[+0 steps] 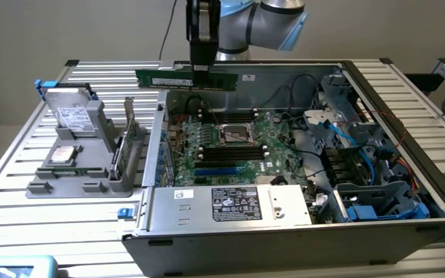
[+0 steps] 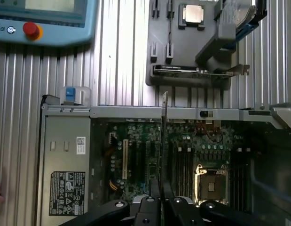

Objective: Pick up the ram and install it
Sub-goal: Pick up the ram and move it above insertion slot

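Observation:
The ram (image 1: 185, 79) is a long green stick held level in the air above the far wall of the open computer case (image 1: 408, 174). My gripper (image 1: 201, 69) comes down from above and is shut on the stick's top edge near its middle. In the wrist view the ram (image 2: 162, 141) appears edge-on as a thin line between my fingers (image 2: 152, 207), hanging over the motherboard (image 2: 145, 155). The black memory slots (image 1: 230, 153) lie below it on the motherboard (image 1: 273, 130), beside the processor socket (image 1: 236, 134).
A grey holder (image 1: 76, 179) at the exterior view's left carries a hard drive (image 1: 74, 113), a silver processor chip (image 1: 62, 154) and an upright green expansion card (image 1: 130, 145). The power supply (image 1: 230, 202) and blue cables (image 1: 338, 136) fill the case. A teach pendant (image 2: 46, 19) lies nearby.

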Robot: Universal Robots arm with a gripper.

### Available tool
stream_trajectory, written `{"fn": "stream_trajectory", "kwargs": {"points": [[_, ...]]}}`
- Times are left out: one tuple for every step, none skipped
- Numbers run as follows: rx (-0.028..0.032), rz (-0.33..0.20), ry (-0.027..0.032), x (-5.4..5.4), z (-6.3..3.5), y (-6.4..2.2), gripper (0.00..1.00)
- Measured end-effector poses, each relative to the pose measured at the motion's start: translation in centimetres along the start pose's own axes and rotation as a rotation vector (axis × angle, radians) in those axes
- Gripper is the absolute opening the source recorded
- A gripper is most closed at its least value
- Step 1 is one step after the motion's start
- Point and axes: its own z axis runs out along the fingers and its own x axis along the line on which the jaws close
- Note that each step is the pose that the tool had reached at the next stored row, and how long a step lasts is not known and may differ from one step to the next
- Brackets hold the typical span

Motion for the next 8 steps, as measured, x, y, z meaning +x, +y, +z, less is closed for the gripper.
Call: {"fn": "stream_trajectory", "kwargs": {"points": [[0.0,0.0,-0.0005,0.0,0.14,-0.46,0.14],[0.0001,0.0,-0.0013,0.0,0.26,-0.92,0.14],[0.0001,0.0,-0.0023,0.0,0.37,-1.37,0.14],[0.0001,0.0,-0.0034,0.0,0.48,-1.83,0.14],[0.0,0.0,-0.0044,0.0,0.58,-2.29,0.14],[0.0001,0.0,-0.0056,0.0,0.7,-2.74,0.14],[0.0001,0.0,-0.0068,0.0,0.84,-3.19,0.14],[0.0001,0.0,-0.0078,0.1,0.97,-3.62,0.14]]}}
